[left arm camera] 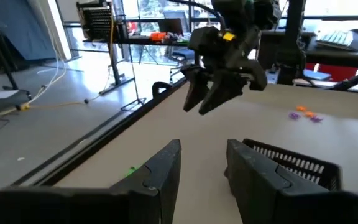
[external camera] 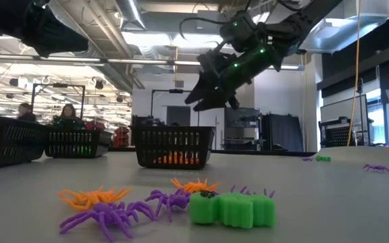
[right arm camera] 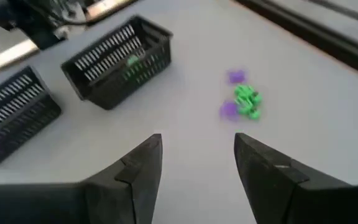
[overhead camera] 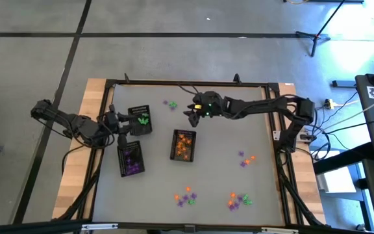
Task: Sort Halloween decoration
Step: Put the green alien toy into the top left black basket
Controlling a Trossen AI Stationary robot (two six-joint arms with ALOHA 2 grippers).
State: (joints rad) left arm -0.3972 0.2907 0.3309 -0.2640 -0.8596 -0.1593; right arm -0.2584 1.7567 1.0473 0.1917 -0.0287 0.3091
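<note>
**Three small trinkets lie just ahead of the right claw**

Three pieces, one green and two purple (right arm camera: 240,99), sit together on the bare worktop (overhead camera: 226,169) near its far edge, and the right claw (overhead camera: 192,117) hangs above the surface close beside them, a little nearer the middle. In the right wrist view its two fingers (right arm camera: 138,168) stand apart with nothing between them, and the cluster lies forward of the gap, slightly off toward one finger. The pieces are too small to tell any long axis (the green one looks lumpy rather than long). The right arm looks clearly the nearer; a short reach toward the far edge and a drop would probably bring the fingers over the green piece.

The left claw (overhead camera: 114,121) waits at the worktop's left side beside the trays, its fingers (left arm camera: 160,171) also parted and empty. The tray with green pieces (overhead camera: 140,120) stands just left of the cluster, the tray with purple pieces (overhead camera: 132,159) below it, the tray with orange pieces (overhead camera: 184,144) near the middle. Open surface surrounds the cluster, though the black frame rail (overhead camera: 187,83) runs not far beyond it. More loose trinkets (overhead camera: 186,197) lie scattered toward the near edge, well apart.
</note>
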